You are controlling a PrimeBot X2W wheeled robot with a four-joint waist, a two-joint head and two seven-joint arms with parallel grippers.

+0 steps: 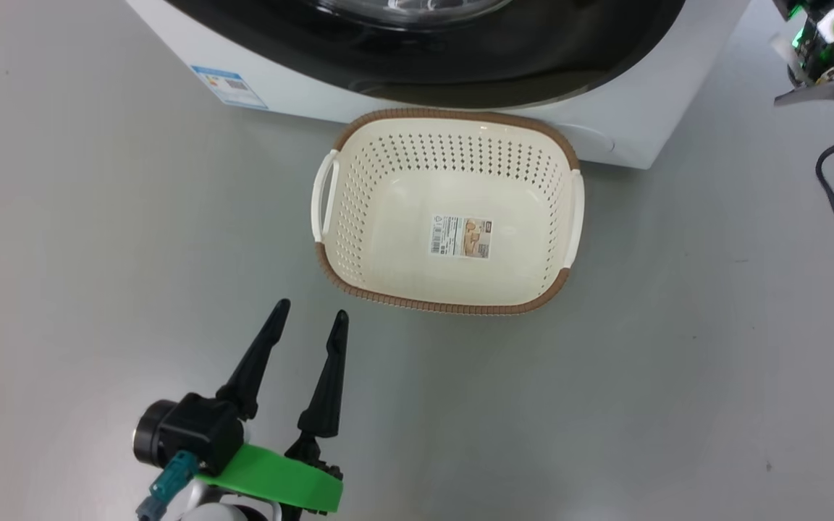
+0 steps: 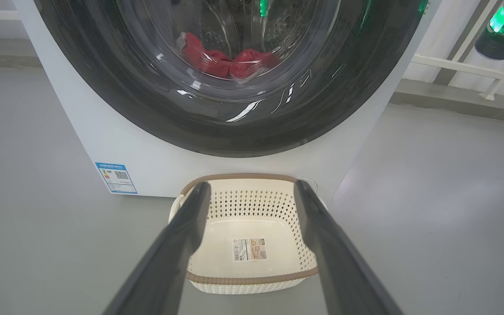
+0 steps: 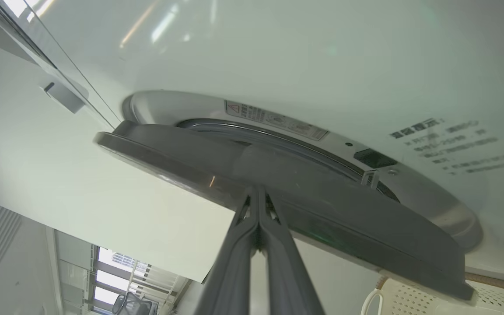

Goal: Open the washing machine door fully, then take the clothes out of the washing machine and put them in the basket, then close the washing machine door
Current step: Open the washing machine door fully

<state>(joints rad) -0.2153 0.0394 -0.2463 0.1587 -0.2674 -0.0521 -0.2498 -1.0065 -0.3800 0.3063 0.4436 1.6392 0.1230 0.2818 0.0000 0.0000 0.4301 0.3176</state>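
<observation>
Lower left, the left gripper (image 1: 312,311) hangs with fingers spread, holding nothing, near the basket (image 1: 453,117), which stands on the floor (image 1: 98,253) just in front of the washing machine (image 1: 294,83). The clothes (image 2: 223,63) lie inside, behind the washing machine door (image 2: 190,127). The right gripper (image 3: 258,192), fingers pressed together, seems to touch the door's slightly lifted edge.

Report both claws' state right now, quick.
Left claw: open, empty, near the basket.
Right claw: shut, tips at the door rim, gripping nothing.
</observation>
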